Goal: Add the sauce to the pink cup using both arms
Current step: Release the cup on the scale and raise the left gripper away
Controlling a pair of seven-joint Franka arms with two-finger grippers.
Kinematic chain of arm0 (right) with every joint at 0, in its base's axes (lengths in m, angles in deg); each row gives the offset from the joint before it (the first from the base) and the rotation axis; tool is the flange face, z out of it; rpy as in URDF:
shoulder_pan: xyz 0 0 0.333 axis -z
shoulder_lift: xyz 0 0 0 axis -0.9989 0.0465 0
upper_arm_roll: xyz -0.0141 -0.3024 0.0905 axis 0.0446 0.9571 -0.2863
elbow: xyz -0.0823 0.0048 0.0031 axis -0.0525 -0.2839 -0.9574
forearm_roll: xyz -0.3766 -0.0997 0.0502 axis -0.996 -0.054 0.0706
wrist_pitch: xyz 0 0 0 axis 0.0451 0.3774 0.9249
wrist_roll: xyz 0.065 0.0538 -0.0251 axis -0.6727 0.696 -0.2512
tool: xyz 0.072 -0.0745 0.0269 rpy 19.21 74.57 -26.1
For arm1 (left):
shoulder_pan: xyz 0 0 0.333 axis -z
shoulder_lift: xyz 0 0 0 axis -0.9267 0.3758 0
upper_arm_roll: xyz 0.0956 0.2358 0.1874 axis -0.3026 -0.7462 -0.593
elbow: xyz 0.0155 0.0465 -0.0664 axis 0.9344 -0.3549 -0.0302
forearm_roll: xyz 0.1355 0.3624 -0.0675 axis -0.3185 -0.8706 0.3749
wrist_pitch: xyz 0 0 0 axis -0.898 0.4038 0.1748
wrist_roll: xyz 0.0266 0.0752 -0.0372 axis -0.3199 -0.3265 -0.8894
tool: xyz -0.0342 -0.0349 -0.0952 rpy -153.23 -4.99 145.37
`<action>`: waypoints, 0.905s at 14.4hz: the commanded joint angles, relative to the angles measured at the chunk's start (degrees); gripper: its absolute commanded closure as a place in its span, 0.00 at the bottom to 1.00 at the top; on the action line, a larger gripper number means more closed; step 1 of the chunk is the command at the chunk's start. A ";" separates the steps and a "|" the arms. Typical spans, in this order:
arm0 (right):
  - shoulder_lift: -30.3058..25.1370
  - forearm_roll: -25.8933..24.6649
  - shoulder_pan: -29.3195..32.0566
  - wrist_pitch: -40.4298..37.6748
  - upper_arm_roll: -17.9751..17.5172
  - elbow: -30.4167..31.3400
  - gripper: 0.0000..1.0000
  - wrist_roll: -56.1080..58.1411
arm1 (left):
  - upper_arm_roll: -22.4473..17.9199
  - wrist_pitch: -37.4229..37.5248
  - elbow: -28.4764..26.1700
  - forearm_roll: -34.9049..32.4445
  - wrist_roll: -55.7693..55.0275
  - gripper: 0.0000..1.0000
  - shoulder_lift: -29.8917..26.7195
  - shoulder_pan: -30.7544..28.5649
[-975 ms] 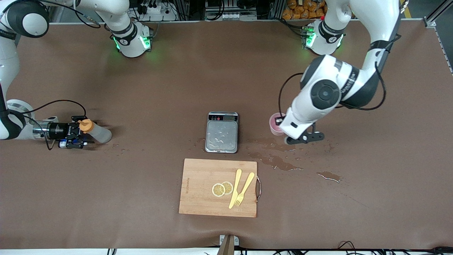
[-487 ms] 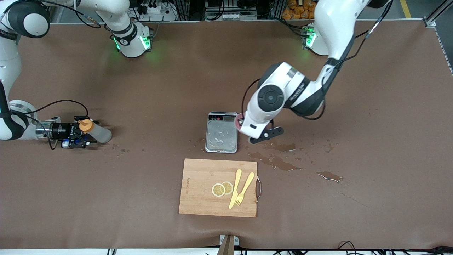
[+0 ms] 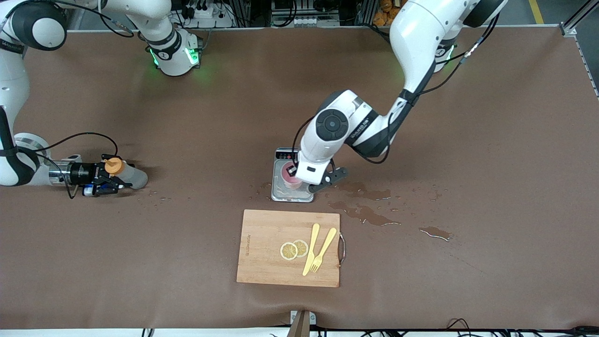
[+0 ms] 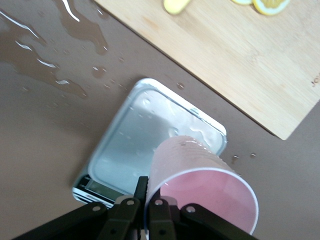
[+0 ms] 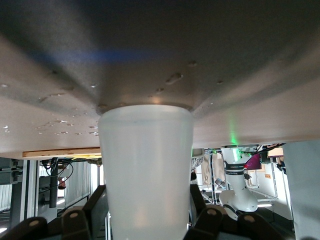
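Observation:
The pink cup (image 3: pixel 290 178) hangs tilted over the steel plate of the scale (image 3: pixel 282 189). My left gripper (image 3: pixel 302 180) is shut on the cup's rim. In the left wrist view the pink cup (image 4: pixel 200 185) has its wall pinched in my left gripper (image 4: pixel 146 187), above the scale (image 4: pixel 132 140). The sauce bottle (image 3: pixel 128 174), whitish with an orange cap, stands upright near the right arm's end of the table. My right gripper (image 3: pixel 113 175) reaches in level, its fingers against both sides of the bottle. In the right wrist view the sauce bottle (image 5: pixel 145 160) fills my right gripper (image 5: pixel 145 212).
A wooden cutting board (image 3: pixel 266 262) lies nearer the front camera than the scale, with two lemon slices (image 3: pixel 294 249), a yellow knife (image 3: pixel 310 249) and a yellow fork (image 3: pixel 323 250) on it. Puddles of spilled liquid (image 3: pixel 362 213) spread beside the scale toward the left arm's end.
My left arm has carried the pink cup from the table by the puddles across to over the scale. The right gripper's fingers have closed in on the sauce bottle.

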 commanded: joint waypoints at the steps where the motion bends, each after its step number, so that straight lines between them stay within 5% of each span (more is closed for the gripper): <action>1: -0.34 1.29 0.07 0.15 0.11 0.45 0.34 0.54 | -1.81 -1.68 1.71 -0.15 -2.74 1.00 1.62 3.21; 9: -0.78 1.29 0.43 -0.12 0.19 -0.08 0.39 -0.77 | -1.81 -3.88 1.62 -0.15 -3.71 1.00 3.82 3.57; 11: -0.96 1.29 0.25 0.06 0.19 -0.08 0.41 -1.39 | -1.81 -3.97 1.62 -0.06 -5.19 0.54 3.83 3.57; 12: -1.30 1.29 0.16 0.14 0.19 -0.17 0.41 -2.44 | -1.81 -3.97 1.62 -0.32 -5.46 0.13 4.09 3.57; 13: -1.48 1.20 -0.01 0.14 0.19 -0.43 0.41 -3.58 | -1.89 -4.05 1.62 -1.37 -5.29 0.00 4.09 3.92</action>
